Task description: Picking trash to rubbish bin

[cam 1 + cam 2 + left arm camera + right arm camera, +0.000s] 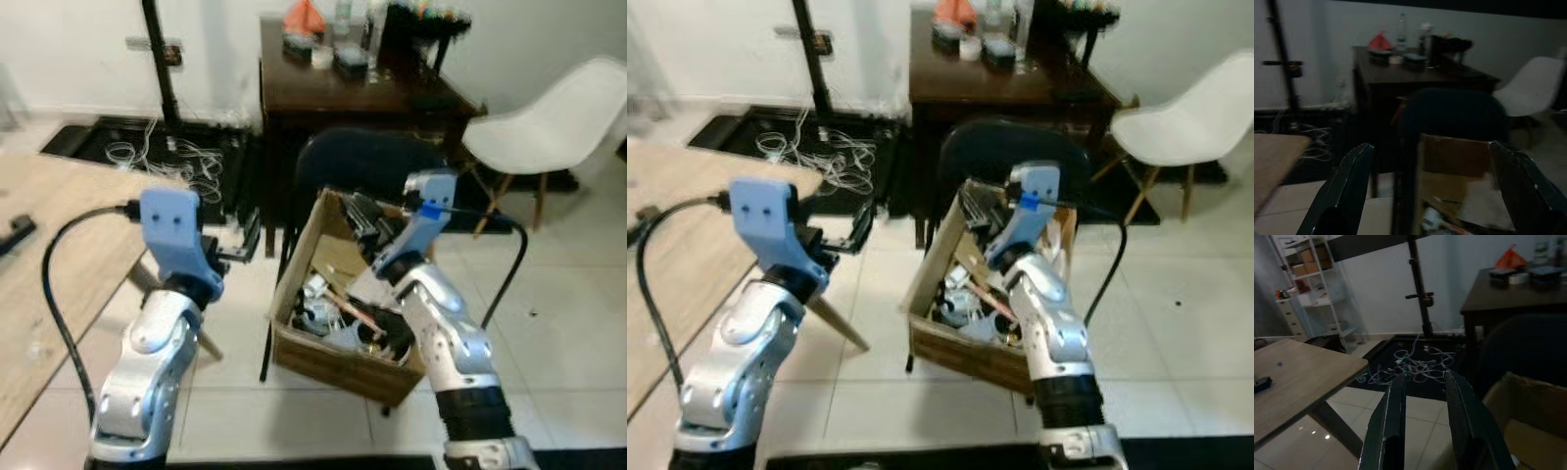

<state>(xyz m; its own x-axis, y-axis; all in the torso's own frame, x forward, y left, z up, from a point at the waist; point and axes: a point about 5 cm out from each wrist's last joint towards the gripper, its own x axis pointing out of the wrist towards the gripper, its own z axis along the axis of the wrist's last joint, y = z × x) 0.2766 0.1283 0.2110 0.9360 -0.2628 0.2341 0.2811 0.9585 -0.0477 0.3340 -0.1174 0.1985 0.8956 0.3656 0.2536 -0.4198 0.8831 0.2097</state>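
Left gripper raised at mid-height, fingers spread wide apart, nothing between them; aimed toward cardboard box. Right gripper held over the near rim of the same box, its two black fingers parted by a narrow gap and holding nothing; pointed out across the tiled floor toward a tangle of white cables.

Cardboard box serving as rubbish bin, just below and beside the right gripper, ahead and to the right of the left gripper; propped tilted on a dark chair, open top facing the robot. Trash already heaped inside: white, black and reddish scraps, individual pieces too blurred to tell apart.

Beyond the box, farther from both grippers: dark wooden table carrying an orange bag, a bottle and small containers. White moulded chair well off to the right of the right gripper. Light wooden tabletop to the left of the left gripper, a small dark object lying on it. Black upright pole behind the left gripper's line, against the white wall. Shelving unit with boxes seen past the right gripper, at far left of the room.
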